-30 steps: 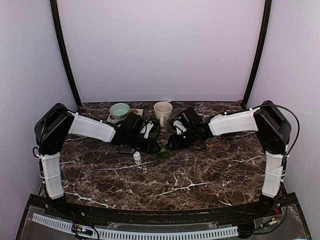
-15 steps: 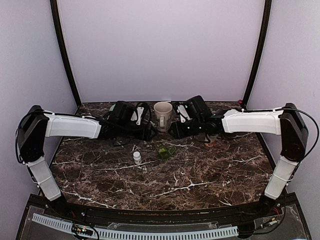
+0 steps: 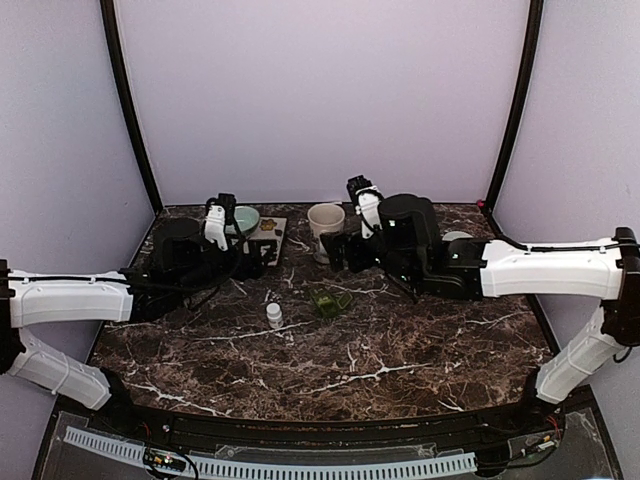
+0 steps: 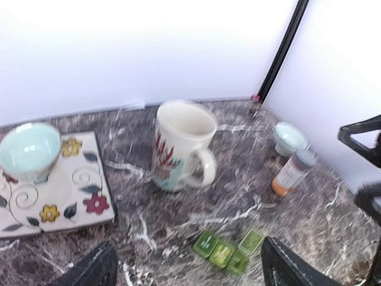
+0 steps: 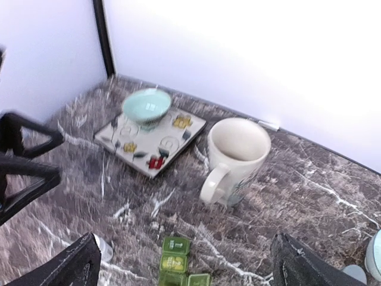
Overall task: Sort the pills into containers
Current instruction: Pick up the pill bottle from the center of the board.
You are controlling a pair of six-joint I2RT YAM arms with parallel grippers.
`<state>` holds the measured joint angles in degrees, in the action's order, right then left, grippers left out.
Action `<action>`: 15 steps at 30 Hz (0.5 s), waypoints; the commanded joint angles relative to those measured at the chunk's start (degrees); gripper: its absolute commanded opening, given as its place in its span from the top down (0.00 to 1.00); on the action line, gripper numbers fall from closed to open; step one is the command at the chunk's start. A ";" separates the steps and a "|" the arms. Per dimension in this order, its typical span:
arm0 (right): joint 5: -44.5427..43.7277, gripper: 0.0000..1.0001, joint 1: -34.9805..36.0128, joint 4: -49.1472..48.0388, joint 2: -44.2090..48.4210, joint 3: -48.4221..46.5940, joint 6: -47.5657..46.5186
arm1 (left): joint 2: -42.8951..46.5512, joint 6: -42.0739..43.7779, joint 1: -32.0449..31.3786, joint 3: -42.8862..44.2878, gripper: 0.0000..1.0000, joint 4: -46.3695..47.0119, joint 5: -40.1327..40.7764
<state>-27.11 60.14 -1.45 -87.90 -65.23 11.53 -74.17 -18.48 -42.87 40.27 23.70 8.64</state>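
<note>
Top external view: dark marbled table (image 3: pixel 400 350); both arms reach in from the sides toward the far middle.
Landmark: cream mug (image 3: pixel 326 218), upright near the back wall, mouth up, nothing showing inside it in the right wrist view.
Pill box (image 3: pixel 330 303): small, flat, green, with square compartments set in an L. It lies on the table on the near side of the mug, apart from it, and no gripper touches it. Three compartments in a row plus one beside them show in the left wrist view (image 4: pixel 229 250). Whether the lids are shut cannot be told.
Left gripper (image 3: pixel 258 260): left of the mug, raised over the table. The jaws are spread wide and hold nothing; its fingers (image 4: pixel 89 271) frame the left wrist view.
Right gripper (image 3: pixel 336 250): just right of the mug and close to it. The jaws are released wide and hold nothing; its fingers (image 5: pixel 309 265) frame the right wrist view.
Pale green bowl (image 3: pixel 241 218): left of the mug, on the far corner of the tile.
Flowered tile (image 3: pixel 270 234): square and cream, between the bowl and the mug, flat on the table.
White bottle (image 3: pixel 274 316): small, upright, near-left of the mug, beside the pill box but apart from it.
Orange pill bottle (image 4: pixel 293 173): right of the mug, white cap, upright.
Small pale bowl (image 4: pixel 290 138): right of the mug, just beyond the orange bottle.
</note>
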 commanded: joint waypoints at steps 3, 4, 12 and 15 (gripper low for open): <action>-0.37 0.00 -1.25 -24.27 3.17 5.82 -0.38 | 7.31 5.80 -0.83 -6.36 0.01 14.52 5.37; 1.36 0.00 -1.23 -24.57 2.29 4.91 -1.26 | 7.86 5.23 -0.81 -7.24 0.01 16.59 5.54; 8.32 0.25 -1.10 -27.35 -2.02 0.34 -4.55 | 11.05 2.30 0.30 -8.56 0.08 13.19 5.20; 10.54 0.31 -0.76 -22.84 -5.39 -5.26 -4.80 | 11.96 4.15 0.39 -8.48 0.09 10.77 5.22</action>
<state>-21.04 58.89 -23.83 -90.04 -63.66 8.01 -64.71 -15.92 -42.89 32.16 36.32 13.76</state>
